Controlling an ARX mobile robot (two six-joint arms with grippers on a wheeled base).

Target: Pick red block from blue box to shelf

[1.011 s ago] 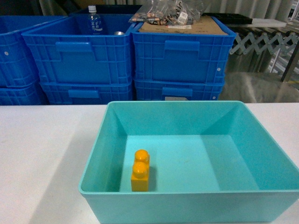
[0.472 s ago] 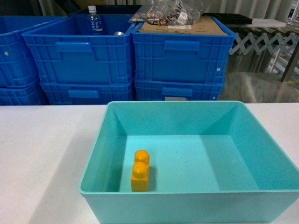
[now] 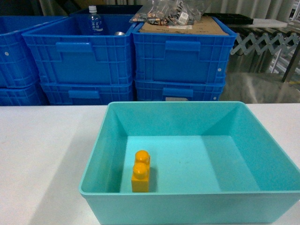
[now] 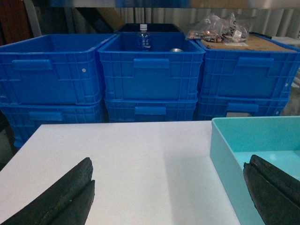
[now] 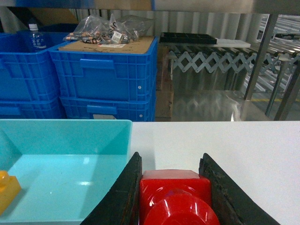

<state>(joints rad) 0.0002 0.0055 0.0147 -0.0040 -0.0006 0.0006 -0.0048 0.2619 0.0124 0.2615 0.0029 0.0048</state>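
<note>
The red block (image 5: 176, 197) shows only in the right wrist view, glossy, with its round stud facing the camera. My right gripper (image 5: 171, 158) is shut on it, one black finger against each side, over the white table just right of the blue box (image 5: 65, 136). The turquoise blue box (image 3: 187, 199) fills the lower head view; neither gripper shows there. My left gripper (image 4: 169, 164) is open over the table, to the left of the blue box's wall (image 4: 225, 154). Steel posts of the shelf (image 5: 260, 56) stand at the far right.
An orange-yellow two-stud brick (image 3: 140, 171) stands inside the box near its front left corner. Stacked dark blue crates (image 3: 126, 61) line the far side of the table, holding a bottle (image 3: 95, 21) and bagged parts (image 3: 173, 14). A grey folding gate (image 5: 211, 61) stands behind.
</note>
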